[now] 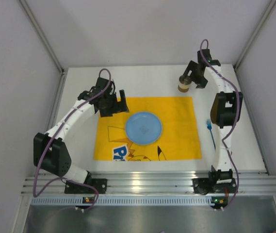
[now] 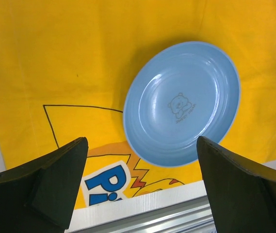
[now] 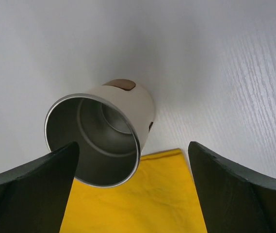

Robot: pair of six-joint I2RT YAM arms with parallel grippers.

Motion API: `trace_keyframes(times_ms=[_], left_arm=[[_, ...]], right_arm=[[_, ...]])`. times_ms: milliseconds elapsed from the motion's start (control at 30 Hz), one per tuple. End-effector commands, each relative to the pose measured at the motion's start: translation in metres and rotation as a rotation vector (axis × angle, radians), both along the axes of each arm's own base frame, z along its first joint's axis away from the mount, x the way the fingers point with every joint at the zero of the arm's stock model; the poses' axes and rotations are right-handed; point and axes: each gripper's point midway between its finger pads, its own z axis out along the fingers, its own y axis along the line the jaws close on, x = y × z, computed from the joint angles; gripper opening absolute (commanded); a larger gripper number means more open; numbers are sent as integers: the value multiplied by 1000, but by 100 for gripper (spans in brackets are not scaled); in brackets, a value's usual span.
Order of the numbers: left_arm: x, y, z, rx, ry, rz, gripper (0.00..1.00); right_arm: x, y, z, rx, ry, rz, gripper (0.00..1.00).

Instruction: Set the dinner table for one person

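Left gripper [image 1: 123, 102] [image 2: 141, 145] – jaws spread wide, holding nothing, poised above the far-left part of the yellow cartoon-printed mat [image 1: 176, 131] [image 2: 55, 58], apart from the blue plate [image 1: 143, 127] [image 2: 181, 102]; right gripper [image 1: 188, 79] [image 3: 133, 145] – jaws likewise wide, hovering over the cup [image 1: 183, 86] [image 3: 128, 104], with no clear contact visible; cup cream outside and metal inside, brown patch on its wall, standing upright on bare tabletop just beyond the mat's far right corner; plate round, pale blue, small bear outline at its centre, lying flat near the middle of the mat; small blue fork [image 1: 209, 127] lying on the tabletop just right of the mat, beside the right arm; dinner table [image 1: 152, 82] [image 3: 225, 73] large, flat, matte white with a faint grain, filling the floor of a plain white-walled enclosure, the mat spread across its middle; ribbed aluminium rail [image 1: 147, 182] [image 2: 176, 218] running along its near edge, both arm bases bolted there.
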Motion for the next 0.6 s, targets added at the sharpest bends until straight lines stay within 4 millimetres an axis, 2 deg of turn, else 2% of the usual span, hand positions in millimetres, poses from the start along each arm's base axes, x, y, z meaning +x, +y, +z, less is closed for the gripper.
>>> trace_keyframes(times_ms=[0, 67, 133, 167, 233, 267, 300, 400, 433, 500, 533, 567], left_arm=[[-7, 11, -2, 16, 29, -7, 99], [-5, 15, -2, 37, 41, 5, 99], [-3, 21, -1, 51, 59, 23, 99], [-2, 23, 1, 49, 60, 31, 99], [2, 21, 4, 39, 55, 39, 99], [3, 19, 4, 31, 56, 37, 99], [4, 17, 2, 23, 61, 37, 99], [8, 10, 0, -10, 74, 40, 99], [9, 9, 0, -16, 77, 42, 99], [11, 8, 0, -13, 73, 41, 99], [13, 9, 1, -8, 64, 41, 99], [14, 10, -1, 0, 65, 43, 99]], right_arm=[[19, -12, 2, -18, -41, -53, 92], [19, -12, -16, -24, -11, -54, 77], [17, -12, -27, -30, 10, -54, 53], [16, -12, -33, -35, 21, -53, 32], [16, -14, -33, -42, 20, -50, 12], [17, -13, -27, -42, 8, -48, 0], [19, -16, -20, -40, -7, -50, 0], [22, -12, 24, -20, -88, -48, 0], [20, -9, 54, -4, -138, -53, 0], [9, 0, 74, 13, -159, -47, 0], [1, 3, 101, 19, -202, -40, 0], [-11, 13, 97, 16, -180, -18, 0]])
